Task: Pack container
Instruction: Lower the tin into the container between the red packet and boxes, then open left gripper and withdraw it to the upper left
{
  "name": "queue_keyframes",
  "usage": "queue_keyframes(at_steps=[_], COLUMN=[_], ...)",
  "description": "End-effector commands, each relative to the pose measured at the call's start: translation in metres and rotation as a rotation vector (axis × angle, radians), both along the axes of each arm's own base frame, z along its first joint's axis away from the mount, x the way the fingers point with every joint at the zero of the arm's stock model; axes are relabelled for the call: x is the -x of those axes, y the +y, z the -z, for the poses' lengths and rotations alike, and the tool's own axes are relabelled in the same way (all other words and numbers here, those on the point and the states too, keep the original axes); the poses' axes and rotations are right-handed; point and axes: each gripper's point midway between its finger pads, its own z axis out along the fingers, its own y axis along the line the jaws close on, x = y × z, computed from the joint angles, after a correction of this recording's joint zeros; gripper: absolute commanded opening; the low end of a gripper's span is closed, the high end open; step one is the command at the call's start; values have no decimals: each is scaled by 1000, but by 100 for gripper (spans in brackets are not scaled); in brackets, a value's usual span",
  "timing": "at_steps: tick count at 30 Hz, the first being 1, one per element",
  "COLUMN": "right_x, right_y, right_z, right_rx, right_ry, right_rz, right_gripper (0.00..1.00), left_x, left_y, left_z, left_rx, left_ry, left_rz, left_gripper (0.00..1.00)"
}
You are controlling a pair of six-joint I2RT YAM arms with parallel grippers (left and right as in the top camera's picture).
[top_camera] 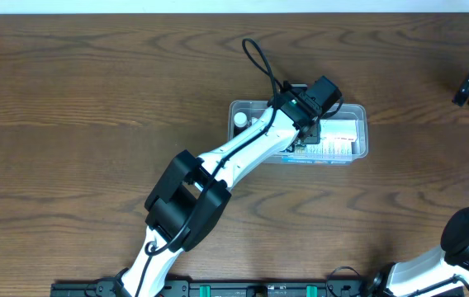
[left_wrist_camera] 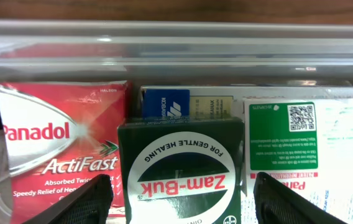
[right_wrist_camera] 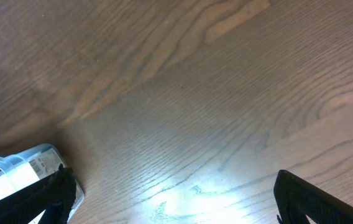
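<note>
Here, my left tool (left_wrist_camera: pixel 183 177) hangs low inside the container (top_camera: pixel 364 124), the clear bin sitting just off the centre of the tabletop (top_camera: pixel 69 124) toward 3 o'clock. Its jaws stand open, one finger on either side of the green Zam-Buk box (left_wrist_camera: pixel 179 168), and from the wrist view a thin gap shows on both sides, so I judge the box released rather than gripped. A red Panadol pack (left_wrist_camera: pixel 61 155) lies at the box's 9 o'clock, a blue-and-cream box (left_wrist_camera: pixel 186 102) at its 12 o'clock, and a white box (left_wrist_camera: pixel 313 149) with a green label at its 3 o'clock, all packed close. My right tool (right_wrist_camera: pixel 175 180) idles far out at the 3 o'clock edge, jaws wide with only bare wood between them and a corner of the bin at its 8 o'clock. As I read it, the step in hand is leaving the Zam-Buk box in place and backing out. To do that well I would keep the jaws at this width and lift straight up, so neither finger drags the box or nudges its neighbours, and swing away only once clear of the rim. Whether the box lies fully flat I cannot tell.
</note>
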Motion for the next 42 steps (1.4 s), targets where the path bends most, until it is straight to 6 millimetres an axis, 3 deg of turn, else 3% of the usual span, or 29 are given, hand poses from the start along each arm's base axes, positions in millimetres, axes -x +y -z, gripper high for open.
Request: queue_keyframes(at_steps=[1,4,7,10,14,19,24,27,31,42], right_x=[0,0,0,0,0,0,0,0,0,0], right_y=[-1,-1,-1,-1,-1,-1,-1,-1,-1,-1], right_z=[-10,-10,-10,-10,-10,-10,-10,-10,-10,-10], right_rx=[7,7,7,7,7,7,7,7,7,7], right_ry=[-28,-28,-28,-28,-28,-28,-28,-28,-28,-28], right_rz=[13,13,13,13,13,14,13,14,13,13], right_gripper=[99,99,99,99,99,99,99,99,99,99], left_x=[-15,-29,-42,-51,-54,-45,-32,-30,-28,-28], left_y=[8,30,70,124,201,285,349,372,387,391], left_z=[-45,-80,-121,-162,-201,-222,-217,-215,-215,-215], left_rx=[6,1,-27,-77,-157,-230,-297,-314,-321,-322], left_ry=[-109,-189,-275,-355,-419,-408,-333,-315,-309,-308], left_rz=[47,4,-86,-199,-357,-524,-656,-709,-748,-756], left_gripper=[75,78,86,92,98,98,98,98,98,98])
